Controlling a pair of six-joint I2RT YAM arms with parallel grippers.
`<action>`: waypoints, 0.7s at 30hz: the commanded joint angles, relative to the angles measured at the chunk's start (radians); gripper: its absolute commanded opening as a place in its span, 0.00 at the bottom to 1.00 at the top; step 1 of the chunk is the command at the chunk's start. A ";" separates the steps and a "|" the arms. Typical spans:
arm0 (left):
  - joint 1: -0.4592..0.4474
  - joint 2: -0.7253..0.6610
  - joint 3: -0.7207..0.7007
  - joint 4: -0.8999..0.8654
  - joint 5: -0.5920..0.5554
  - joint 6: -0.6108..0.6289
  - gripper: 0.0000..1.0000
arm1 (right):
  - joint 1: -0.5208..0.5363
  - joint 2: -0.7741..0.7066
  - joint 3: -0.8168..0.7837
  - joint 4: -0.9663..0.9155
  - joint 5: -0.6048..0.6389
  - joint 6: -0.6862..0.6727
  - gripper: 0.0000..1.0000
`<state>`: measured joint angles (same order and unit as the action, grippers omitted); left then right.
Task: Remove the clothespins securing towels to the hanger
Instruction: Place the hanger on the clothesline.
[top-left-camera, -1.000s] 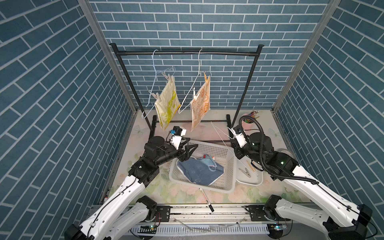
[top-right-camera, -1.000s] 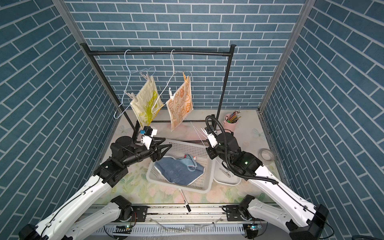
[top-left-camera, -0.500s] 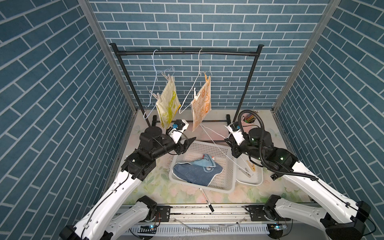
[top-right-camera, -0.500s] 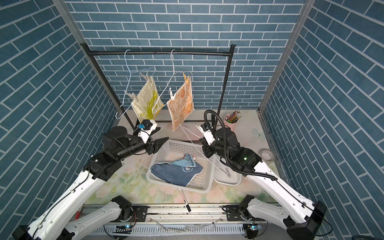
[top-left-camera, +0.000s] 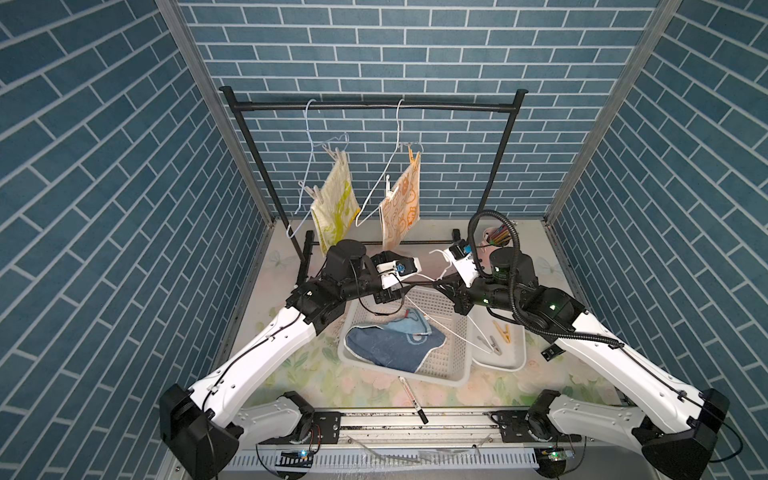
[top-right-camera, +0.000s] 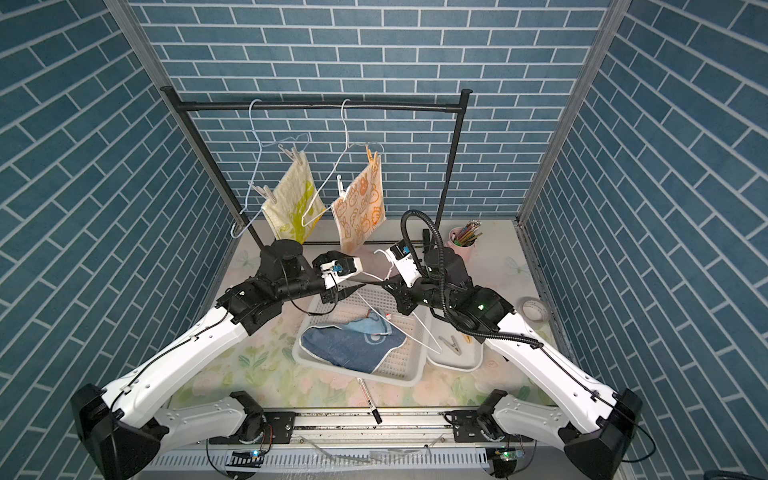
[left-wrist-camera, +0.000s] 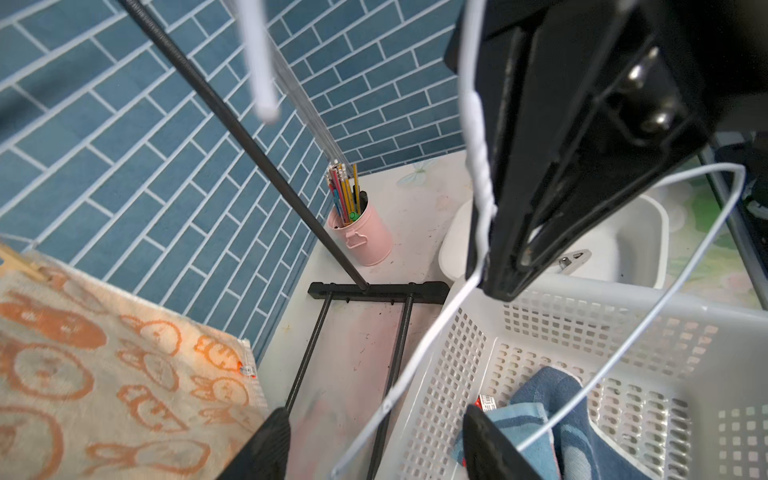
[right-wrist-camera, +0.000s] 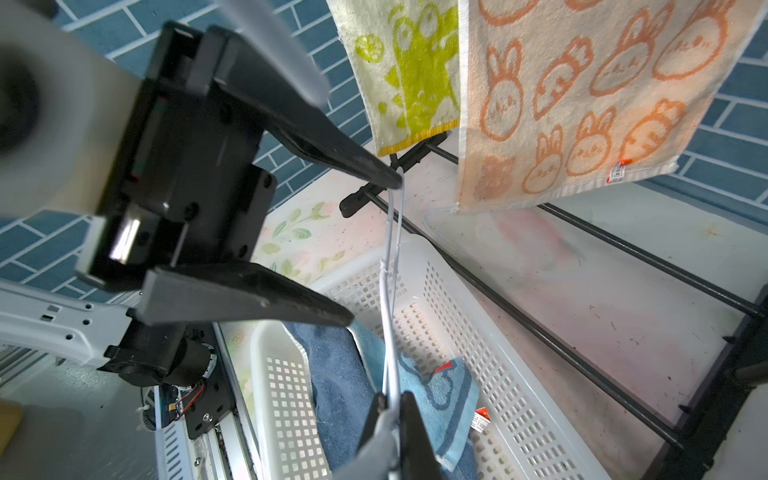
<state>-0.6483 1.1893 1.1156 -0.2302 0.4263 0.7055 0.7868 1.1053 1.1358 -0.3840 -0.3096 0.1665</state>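
one hanger (right-wrist-camera: 384, 274) between left tool (right-wrist-camera: 374, 249) and right tool (right-wrist-camera: 392, 403), over basket rim (right-wrist-camera: 259, 365)

orange towel (left-wrist-camera: 104, 374) cropped, hanger (left-wrist-camera: 483, 174) partly blurred

The bench (top-left-camera: 519, 386) is a flat top under a pale cover printed with flowers and leaves, scuffed and pinkish toward the back; a white perforated basket (top-left-camera: 451, 345) sits near its middle; a smaller white tray (top-left-camera: 511, 353) stands just beside the basket on the right; a marker pen (top-left-camera: 412, 399) lies in front of the basket, its black cap toward the front edge; a pink cup (top-right-camera: 461, 245) of pencils stands at the back right; a roll of tape (top-right-camera: 534, 309) lies near the right edge; the black rack's foot (left-wrist-camera: 378, 288) rests at the back, near the cup.
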 joint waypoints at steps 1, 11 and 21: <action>-0.016 0.014 0.032 -0.009 -0.026 0.123 0.65 | -0.004 0.004 0.020 0.043 -0.057 0.051 0.00; -0.031 0.026 0.022 0.012 -0.101 0.210 0.26 | -0.011 0.026 0.023 0.049 -0.097 0.080 0.00; -0.031 -0.002 -0.012 0.018 -0.151 0.237 0.00 | -0.037 0.022 0.053 -0.054 -0.157 0.070 0.15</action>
<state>-0.6880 1.2133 1.1137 -0.2455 0.3264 0.9806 0.7570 1.1370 1.1534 -0.3737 -0.4267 0.2367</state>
